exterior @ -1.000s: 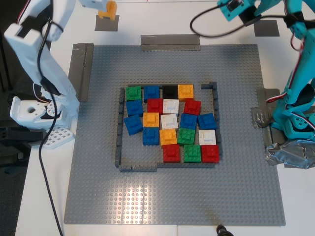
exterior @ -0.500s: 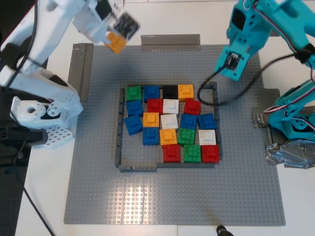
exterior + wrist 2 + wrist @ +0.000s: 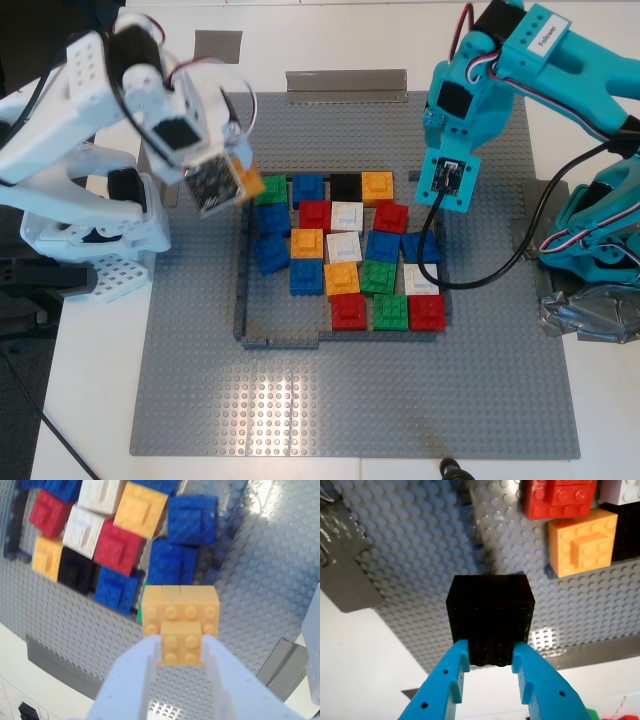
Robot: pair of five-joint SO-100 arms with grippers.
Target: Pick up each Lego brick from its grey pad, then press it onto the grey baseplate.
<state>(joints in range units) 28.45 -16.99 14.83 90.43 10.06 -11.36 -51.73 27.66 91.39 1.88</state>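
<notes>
Our first gripper (image 3: pixel 490 655), the teal one, clamps the black brick (image 3: pixel 490 617) between its jaws, above bare studs of the grey baseplate (image 3: pixel 500 330), at about two o'clock from the cluster of coloured bricks (image 3: pixel 350 255) in the exterior view. Our second gripper (image 3: pixel 180 652), the white one, grips the orange brick (image 3: pixel 181 625) by its raised top block, at about ten o'clock from that cluster, over its green brick (image 3: pixel 270 190) beside the dark-grey frame (image 3: pixel 243 290).
</notes>
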